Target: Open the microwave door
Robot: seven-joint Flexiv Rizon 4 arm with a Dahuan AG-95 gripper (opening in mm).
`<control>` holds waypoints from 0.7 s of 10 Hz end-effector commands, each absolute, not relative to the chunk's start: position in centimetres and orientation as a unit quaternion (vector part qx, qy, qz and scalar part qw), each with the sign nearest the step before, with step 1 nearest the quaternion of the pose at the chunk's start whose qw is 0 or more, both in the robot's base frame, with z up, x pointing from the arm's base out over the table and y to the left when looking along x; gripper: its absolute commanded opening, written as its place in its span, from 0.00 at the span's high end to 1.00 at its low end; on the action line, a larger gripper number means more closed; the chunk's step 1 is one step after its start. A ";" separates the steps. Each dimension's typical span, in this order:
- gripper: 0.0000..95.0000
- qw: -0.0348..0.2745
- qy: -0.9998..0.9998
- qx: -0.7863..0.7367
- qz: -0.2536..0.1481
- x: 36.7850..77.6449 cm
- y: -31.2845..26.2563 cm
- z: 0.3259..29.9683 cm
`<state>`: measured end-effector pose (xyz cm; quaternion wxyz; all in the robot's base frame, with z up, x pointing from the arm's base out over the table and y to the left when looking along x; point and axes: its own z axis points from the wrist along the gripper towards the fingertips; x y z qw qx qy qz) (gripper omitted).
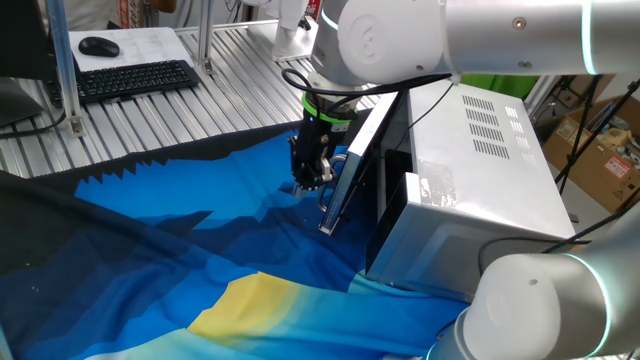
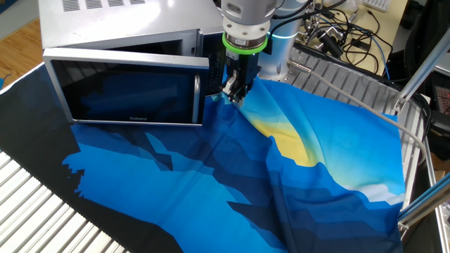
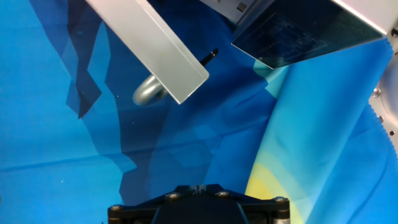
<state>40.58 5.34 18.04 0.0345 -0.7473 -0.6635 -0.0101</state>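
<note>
The microwave (image 1: 480, 150) stands on the blue cloth, and its silver casing also shows in the other fixed view (image 2: 126, 17). The microwave door (image 2: 126, 91) with dark glass stands partly open, swung out from the body (image 1: 355, 165). Its curved silver handle (image 2: 197, 95) is at the free edge. In the hand view the door's edge (image 3: 155, 50) and handle (image 3: 149, 93) lie ahead. My gripper (image 2: 234, 93) hangs just beside the door's free edge, near the handle. Its fingers look closed and hold nothing. The hand view shows only the gripper's base.
A blue and yellow patterned cloth (image 2: 211, 183) covers the table under the microwave. A keyboard (image 1: 135, 78) and mouse (image 1: 98, 46) lie on the slatted metal bench at the back. Cables (image 2: 344, 35) and metal frame posts (image 2: 422, 70) stand beside the table.
</note>
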 end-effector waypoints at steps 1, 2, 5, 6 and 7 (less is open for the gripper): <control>1.00 0.036 -0.666 -0.745 -0.011 40.6 5.4 18.0; 1.00 0.036 -0.667 -0.744 -0.011 40.6 5.4 18.0; 1.00 0.034 -0.667 -0.744 -0.009 40.6 5.4 18.0; 1.00 0.033 -0.667 -0.744 -0.007 40.6 5.4 18.0; 1.00 0.033 -0.664 -0.747 -0.007 40.6 5.4 18.0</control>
